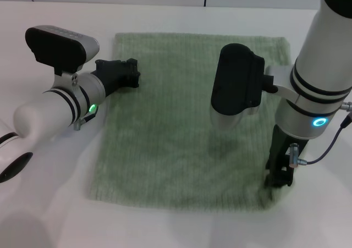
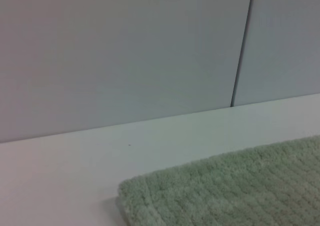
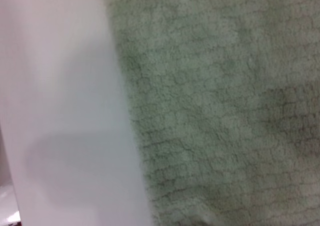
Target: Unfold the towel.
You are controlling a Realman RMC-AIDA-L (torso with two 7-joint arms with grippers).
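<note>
The pale sage-green towel [image 1: 187, 121] lies spread flat on the white table [image 1: 49, 215], roughly square. My left gripper [image 1: 133, 73] hovers at the towel's left edge near its far left corner, closed and empty. The left wrist view shows a towel corner [image 2: 235, 186] on the table. My right gripper [image 1: 279, 176] points straight down at the towel's near right corner, close to or touching the cloth. The right wrist view shows the towel's ribbed cloth [image 3: 220, 110] beside bare table [image 3: 60, 105].
A white wall with a dark vertical seam [image 2: 242, 50] stands behind the table's far edge. Bare table surface surrounds the towel on all sides. The right arm's black wrist housing [image 1: 239, 77] hangs over the towel's right half.
</note>
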